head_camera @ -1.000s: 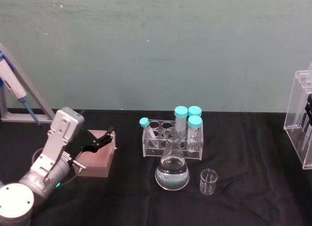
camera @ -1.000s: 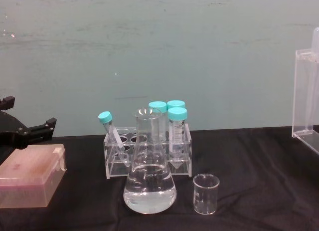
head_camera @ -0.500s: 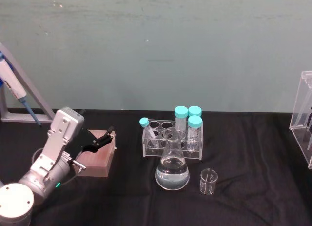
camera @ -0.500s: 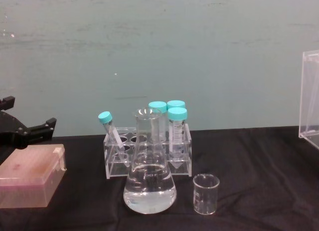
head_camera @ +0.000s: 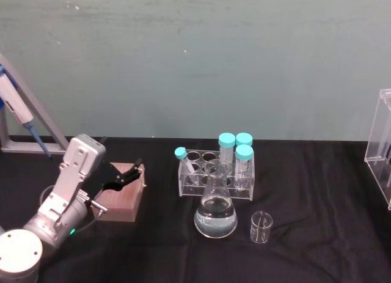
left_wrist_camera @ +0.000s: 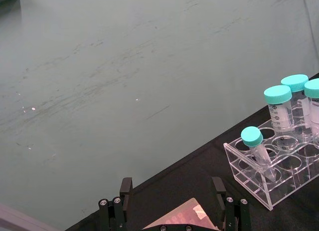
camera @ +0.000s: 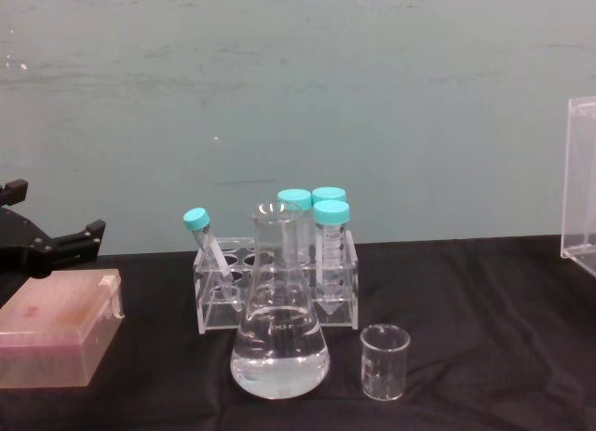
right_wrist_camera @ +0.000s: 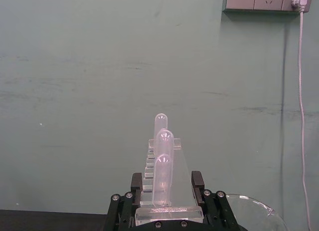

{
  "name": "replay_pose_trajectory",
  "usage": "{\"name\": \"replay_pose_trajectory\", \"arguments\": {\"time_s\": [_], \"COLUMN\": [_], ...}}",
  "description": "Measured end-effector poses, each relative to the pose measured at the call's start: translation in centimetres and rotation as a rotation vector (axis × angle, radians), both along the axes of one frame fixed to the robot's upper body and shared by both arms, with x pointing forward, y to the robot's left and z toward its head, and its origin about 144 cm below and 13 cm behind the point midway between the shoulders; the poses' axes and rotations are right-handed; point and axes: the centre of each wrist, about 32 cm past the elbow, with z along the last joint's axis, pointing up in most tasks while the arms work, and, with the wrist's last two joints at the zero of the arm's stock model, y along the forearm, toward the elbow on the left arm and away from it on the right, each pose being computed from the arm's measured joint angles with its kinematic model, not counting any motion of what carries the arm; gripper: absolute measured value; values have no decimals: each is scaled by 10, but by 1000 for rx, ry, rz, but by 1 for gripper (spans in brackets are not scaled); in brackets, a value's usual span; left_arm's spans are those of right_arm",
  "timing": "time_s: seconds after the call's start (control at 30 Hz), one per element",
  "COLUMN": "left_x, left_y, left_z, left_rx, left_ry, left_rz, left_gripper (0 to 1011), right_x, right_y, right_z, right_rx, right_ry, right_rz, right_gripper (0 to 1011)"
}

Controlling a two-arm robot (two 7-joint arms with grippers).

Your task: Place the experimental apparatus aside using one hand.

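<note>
The acrylic stand [head_camera: 380, 148], clamped in the fingers of our right gripper [right_wrist_camera: 167, 183], has moved further right, so we judge it nearly aside; the left gripper [left_wrist_camera: 172, 191] idles, fingers apart.

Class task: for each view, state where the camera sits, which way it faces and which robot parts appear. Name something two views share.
Head view: on the head, looking down at flask, beaker, tube rack; left arm and left tool show.
Chest view: lower, looking across the table; left tool at left edge.
Left wrist view: behind the open left tool, facing wall and tube rack.
Right wrist view: behind the right tool, gripping the acrylic stand.
Shared: head and chest show the flask.
</note>
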Motion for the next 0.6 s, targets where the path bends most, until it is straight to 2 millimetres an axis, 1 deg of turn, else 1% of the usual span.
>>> {"name": "replay_pose_trajectory", "arguments": {"time_s": [0.6], "left_x": [0], "left_y": [0], "left_z": [0], "left_rx": [0], "left_ry": [0], "left_rz": [0], "left_gripper": [1000], "right_x": [4], "right_y": [-3], "right_z": [-2], "right_rx": [6], "right_ry": [9], "right_rz": [-11], "right_gripper": [599]}}
